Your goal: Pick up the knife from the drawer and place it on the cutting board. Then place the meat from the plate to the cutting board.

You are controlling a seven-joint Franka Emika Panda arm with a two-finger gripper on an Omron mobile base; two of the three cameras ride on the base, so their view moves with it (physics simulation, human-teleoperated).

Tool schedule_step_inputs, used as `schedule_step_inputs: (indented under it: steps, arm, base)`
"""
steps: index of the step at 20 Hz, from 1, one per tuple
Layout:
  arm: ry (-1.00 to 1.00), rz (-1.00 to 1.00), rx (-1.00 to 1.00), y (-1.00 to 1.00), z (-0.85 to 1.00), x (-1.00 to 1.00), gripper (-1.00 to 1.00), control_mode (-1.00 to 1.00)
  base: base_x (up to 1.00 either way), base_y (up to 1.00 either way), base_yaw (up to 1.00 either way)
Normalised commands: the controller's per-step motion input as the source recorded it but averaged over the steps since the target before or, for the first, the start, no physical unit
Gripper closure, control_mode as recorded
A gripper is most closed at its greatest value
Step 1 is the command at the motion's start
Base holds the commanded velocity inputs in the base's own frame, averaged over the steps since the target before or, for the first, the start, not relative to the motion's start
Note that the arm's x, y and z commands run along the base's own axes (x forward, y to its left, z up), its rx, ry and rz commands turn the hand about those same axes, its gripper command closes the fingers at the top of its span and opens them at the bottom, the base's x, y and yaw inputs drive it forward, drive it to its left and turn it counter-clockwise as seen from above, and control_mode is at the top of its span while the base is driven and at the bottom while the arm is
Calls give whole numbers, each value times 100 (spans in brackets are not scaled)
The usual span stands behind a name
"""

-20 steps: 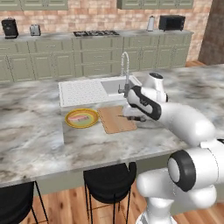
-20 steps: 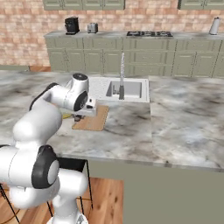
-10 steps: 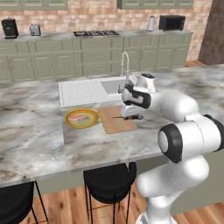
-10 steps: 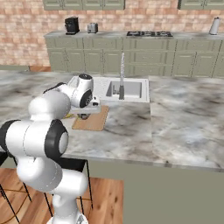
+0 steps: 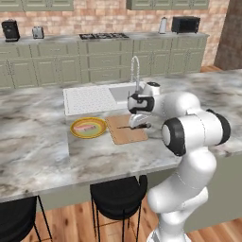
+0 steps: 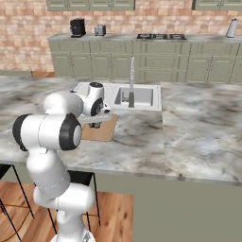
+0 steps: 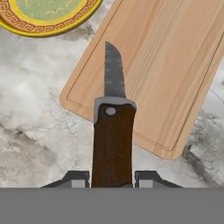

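Fingers (image 7: 78, 178) pinch the slim brown-handled knife (image 7: 113, 135); we see its blade over the light wooden cutting board (image 7: 166, 70), beside the yellow-rimmed round plate (image 7: 39, 26).

Grey marbled island counter (image 5: 42, 142) bearing the wooden cutting board (image 5: 125, 130). The yellow-rimmed plate (image 5: 88, 127) lies just left of the board; the white ribbed draining area (image 5: 89, 99) and sink (image 6: 141, 96) lie behind it.

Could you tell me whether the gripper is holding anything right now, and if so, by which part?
The gripper holds the knife by its brown handle, blade pointing out over the cutting board.
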Motion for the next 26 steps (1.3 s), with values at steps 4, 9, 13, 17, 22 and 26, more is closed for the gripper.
schedule_step_inputs:
  steps: [4,9,13,17,22,26]
  arm:
    - [-2,4,0,-5,-18,48,100,-100]
    - [-3,0,0,-3,-15,48,100,-100]
    - [-5,0,0,0,-21,48,100,-100]
    - [-5,0,0,0,-24,48,100,-100]
    - [-2,0,0,0,-20,55,100,-100]
    - [0,0,0,0,-19,61,100,-100]
  base:
    - [0,0,0]
    - [0,0,0]
    - [0,0,0]
    - [0,0,0]
    - [0,0,0]
    - [0,0,0]
